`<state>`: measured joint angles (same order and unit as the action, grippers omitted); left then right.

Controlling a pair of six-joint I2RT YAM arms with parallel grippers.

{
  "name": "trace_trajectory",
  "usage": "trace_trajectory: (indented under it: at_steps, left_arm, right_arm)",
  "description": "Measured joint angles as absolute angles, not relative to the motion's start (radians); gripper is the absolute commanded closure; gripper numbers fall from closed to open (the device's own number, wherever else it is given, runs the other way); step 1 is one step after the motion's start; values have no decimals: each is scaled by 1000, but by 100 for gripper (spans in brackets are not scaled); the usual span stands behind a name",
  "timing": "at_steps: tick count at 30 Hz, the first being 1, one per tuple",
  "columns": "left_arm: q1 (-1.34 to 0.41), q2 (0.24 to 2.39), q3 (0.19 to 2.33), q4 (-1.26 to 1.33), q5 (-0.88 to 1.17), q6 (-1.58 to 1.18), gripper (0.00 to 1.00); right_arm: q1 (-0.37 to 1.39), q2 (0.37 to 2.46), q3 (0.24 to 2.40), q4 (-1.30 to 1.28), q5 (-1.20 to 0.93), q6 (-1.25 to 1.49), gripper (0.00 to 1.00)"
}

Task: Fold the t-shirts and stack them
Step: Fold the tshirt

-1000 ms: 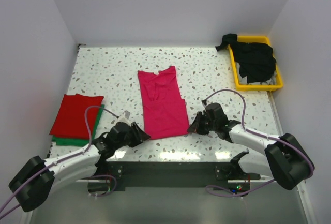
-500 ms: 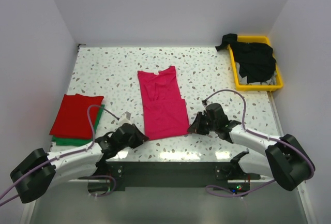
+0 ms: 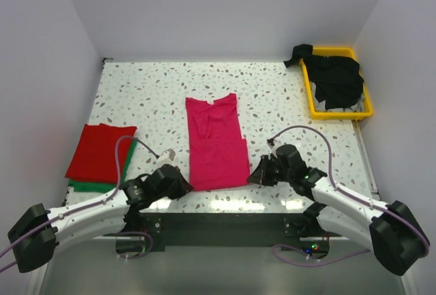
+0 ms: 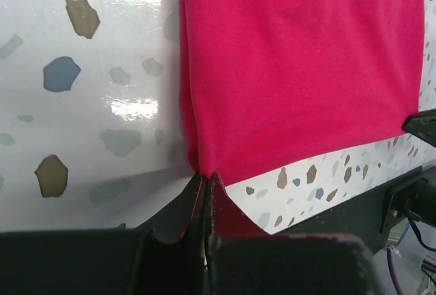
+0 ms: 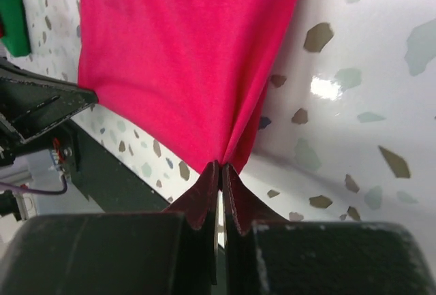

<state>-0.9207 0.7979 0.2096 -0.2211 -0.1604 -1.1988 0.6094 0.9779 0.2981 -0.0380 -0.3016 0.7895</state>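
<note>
Left wrist view: left end effector (image 4: 206,176) and right end effector (image 5: 220,167) each clenched a near corner of the pink t-shirt (image 4: 300,56); uneven lifting could have slipped 1 corner free.

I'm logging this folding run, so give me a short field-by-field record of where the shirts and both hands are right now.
pink t-shirt: lying flat, centre
left hand: shut on its near left corner
right hand: shut on its near right corner
red t-shirt: folded, on the green t-shirt, left side
black t-shirts: heaped in yellow tray, far right
</note>
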Motion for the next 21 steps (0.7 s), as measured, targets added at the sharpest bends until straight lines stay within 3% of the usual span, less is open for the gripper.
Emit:
trace_trajectory:
  at_steps: [6,14,21]
  left_arm:
    - [-944,752,334,-364,-174,-1184,100]
    - [-928,778,552,-459,-234,-1143,100]
    - [-678,883,629,-453,-146,-1004,100]
  right_arm:
    - [627,855,350,-189,-298,782,96]
    - [627,955,612,-308,-256,712,96]
    - [594,1122,770,-344,-245,678,97]
